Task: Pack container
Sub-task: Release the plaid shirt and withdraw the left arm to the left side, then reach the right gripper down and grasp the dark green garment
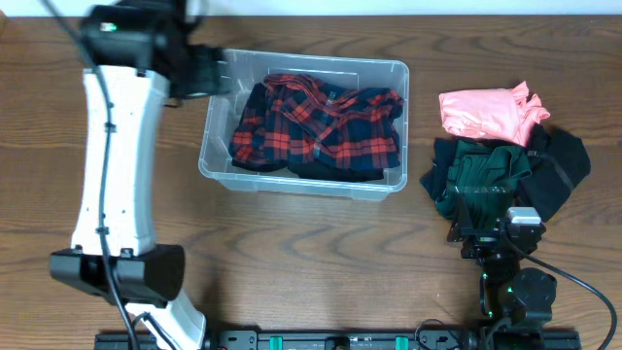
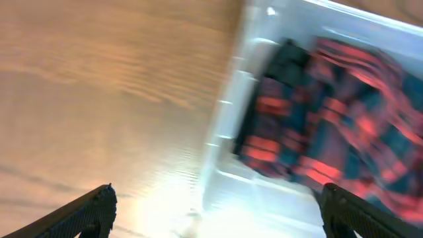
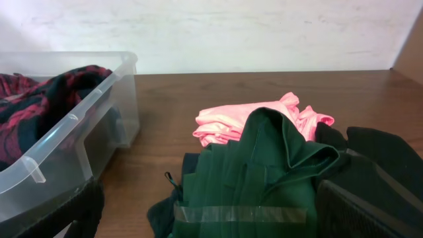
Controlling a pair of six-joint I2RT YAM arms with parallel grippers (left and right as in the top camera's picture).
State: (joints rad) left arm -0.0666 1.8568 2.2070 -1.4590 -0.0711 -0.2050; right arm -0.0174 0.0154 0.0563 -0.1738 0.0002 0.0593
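- Roughly centred at the back of the table (image 1: 321,258), the container (image 1: 301,187) sits with its long side running left to right
- Left gripper (image 2: 218,203) hangs just off the container's left short end, above bare wood and the near rim; fingers spread wide, nothing between them; this wrist view is blurred
- Right gripper (image 3: 213,210) is well apart from the container, to its right; the bin's right end wall shows at the left edge of the right wrist view
- Right gripper's fingers are spread wide, one on each side of a dark green garment (image 3: 264,165), not pinched on it
- Container: clear, colourless plastic, rectangular, rounded corners, thick rim, ribs moulded into the short wall
- Inside it, a red and navy plaid garment (image 1: 321,122) lies crumpled, covering most of the floor and reaching up the right wall
- A pale translucent strip (image 3: 241,215) crosses the green garment; whether it bears writing cannot be told
- To the container's right, on the table: a pink garment (image 1: 486,112) folded at the back, the green one just in front of it, and a black garment (image 1: 562,160) under and beside the green
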